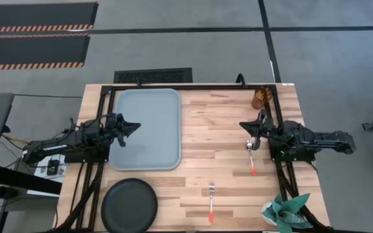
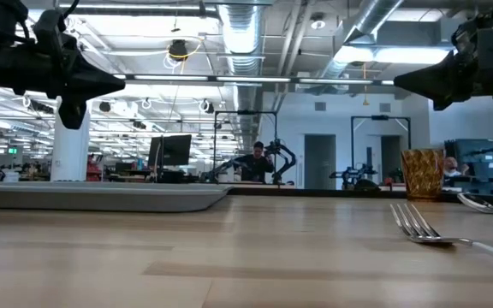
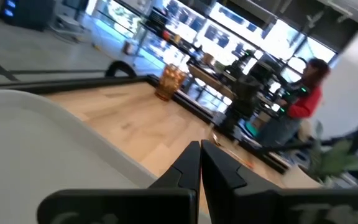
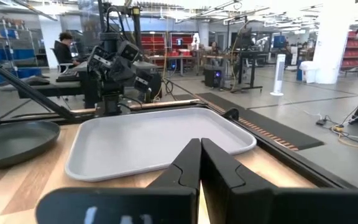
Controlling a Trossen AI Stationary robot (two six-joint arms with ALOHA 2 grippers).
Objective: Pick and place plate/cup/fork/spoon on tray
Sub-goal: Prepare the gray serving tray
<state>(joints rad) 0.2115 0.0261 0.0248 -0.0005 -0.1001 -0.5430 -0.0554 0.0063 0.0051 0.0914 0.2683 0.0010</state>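
The pale blue-grey tray point(image 1: 147, 128) lies at the table's far left, with nothing on it. The black plate point(image 1: 129, 205) lies at the near left edge. The amber cup point(image 1: 260, 98) stands at the far right. The spoon point(image 1: 251, 155) lies at the right, the fork point(image 1: 212, 199) near the front middle. My left gripper point(image 1: 137, 127) is shut and empty above the tray's left part. My right gripper point(image 1: 242, 124) is shut and empty, raised just beyond the spoon's bowl.
A green plant point(image 1: 285, 212) stands at the table's near right corner. A black grille point(image 1: 153, 76) lies behind the tray at the far edge. Bare wood point(image 1: 206, 129) stretches between the tray and the spoon.
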